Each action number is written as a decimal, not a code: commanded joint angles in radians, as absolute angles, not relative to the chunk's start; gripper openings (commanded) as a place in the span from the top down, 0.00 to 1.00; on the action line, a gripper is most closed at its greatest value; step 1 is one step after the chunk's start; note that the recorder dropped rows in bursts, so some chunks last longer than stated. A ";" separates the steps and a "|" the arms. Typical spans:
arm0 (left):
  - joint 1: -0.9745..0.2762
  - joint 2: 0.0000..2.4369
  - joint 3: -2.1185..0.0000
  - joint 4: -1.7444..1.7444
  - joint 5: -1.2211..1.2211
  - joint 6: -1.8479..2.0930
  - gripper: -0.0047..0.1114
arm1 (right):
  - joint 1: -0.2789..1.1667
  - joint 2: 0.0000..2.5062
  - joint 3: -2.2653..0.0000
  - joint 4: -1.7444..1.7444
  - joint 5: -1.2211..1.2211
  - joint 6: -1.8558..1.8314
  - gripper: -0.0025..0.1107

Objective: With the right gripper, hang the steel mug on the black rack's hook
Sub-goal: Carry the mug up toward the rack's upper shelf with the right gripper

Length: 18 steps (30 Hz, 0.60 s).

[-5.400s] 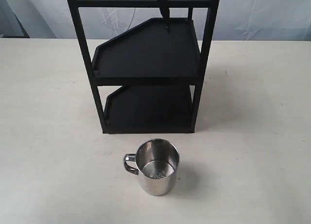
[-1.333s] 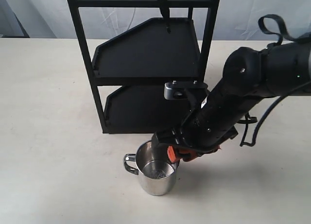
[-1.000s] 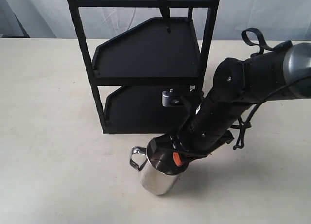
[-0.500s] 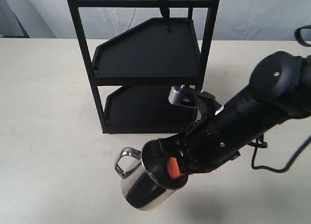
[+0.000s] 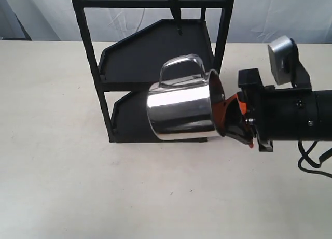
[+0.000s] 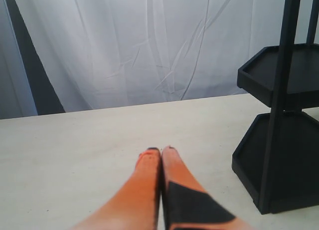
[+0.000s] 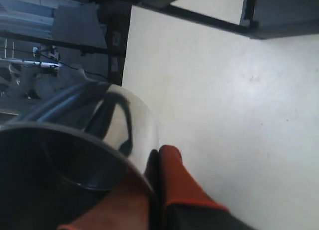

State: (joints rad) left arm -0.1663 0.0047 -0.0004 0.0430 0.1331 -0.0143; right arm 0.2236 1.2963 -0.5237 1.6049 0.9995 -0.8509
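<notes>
Exterior view shows the right claw reaching in from the right edge, its arm lying level above the surface, its orange fingers clenched on the rim of the steel mug. One finger sits inside the mouth and one outside; the right wrist view shows the same pinch on the mug wall, with the right claw at the rim. The mug is held clear of the surface, lying on its side: its long axis runs level, mouth toward the claw on the right, closed base toward the left, and the looped handle stands upward. In this view the mug overlaps the front of the black rack, covering part of both trays; how near it is to the rack in depth cannot be told. The hook hangs from the top crossbar, above the handle and apart from it. Both rack trays look bare where they show, and what shows of the mug's inside in the wrist view is dark. Pale surface lies open left and in front of the rack.

Left wrist view shows the left claw with its orange fingers pressed together, grasping nothing, well above the surface with the rack off to one side.
</notes>
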 commanded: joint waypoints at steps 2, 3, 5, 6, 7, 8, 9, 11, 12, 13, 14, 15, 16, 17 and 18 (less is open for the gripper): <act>-0.171 0.000 0.000 0.046 0.128 -0.017 0.95 | 0.159 1.342 -0.537 1.744 1.096 -1.026 0.99; -0.171 0.000 0.000 0.046 0.128 -0.017 0.95 | 0.159 1.356 -0.546 1.744 1.092 -1.026 0.99; -0.171 0.000 0.000 0.046 0.128 -0.017 0.95 | 0.159 1.387 -0.571 1.744 1.086 -1.026 0.99; -0.171 0.000 0.000 0.046 0.128 -0.017 0.95 | 0.159 1.417 -0.595 1.744 1.086 -1.026 0.99; -0.171 0.000 0.000 0.046 0.128 -0.017 0.95 | 0.159 1.433 -0.608 1.744 1.086 -1.026 0.99; -0.171 0.000 0.000 0.046 0.128 -0.017 0.95 | 0.159 1.459 -0.632 1.744 1.093 -1.026 0.99; -0.171 0.000 0.000 0.046 0.128 -0.017 0.95 | 0.159 1.472 -0.645 1.744 1.093 -1.026 0.99; -0.171 0.000 0.000 0.046 0.128 -0.017 0.95 | 0.159 1.507 -0.674 1.744 1.061 -1.026 0.99; -0.171 0.000 0.000 0.046 0.128 -0.017 0.95 | 0.159 1.526 -0.680 1.744 1.023 -1.026 0.99; -0.171 0.000 0.000 0.046 0.128 -0.017 0.95 | 0.159 1.537 -0.682 1.744 1.005 -1.026 0.99; -0.171 0.000 0.000 0.046 0.128 -0.017 0.95 | 0.159 1.558 -0.682 1.744 0.994 -1.026 0.99; -0.171 0.000 0.000 0.046 0.128 -0.017 0.95 | 0.159 1.577 -0.682 1.744 0.994 -1.026 0.99; -0.171 0.000 0.000 0.046 0.128 -0.017 0.95 | 0.159 1.584 -0.682 1.744 0.994 -1.023 0.99; -0.171 0.000 0.000 0.046 0.128 -0.017 0.95 | 0.159 1.599 -0.682 1.744 0.994 -1.021 0.99; -0.171 0.000 0.000 0.046 0.128 -0.017 0.95 | 0.159 1.606 -0.682 1.744 0.994 -1.021 0.99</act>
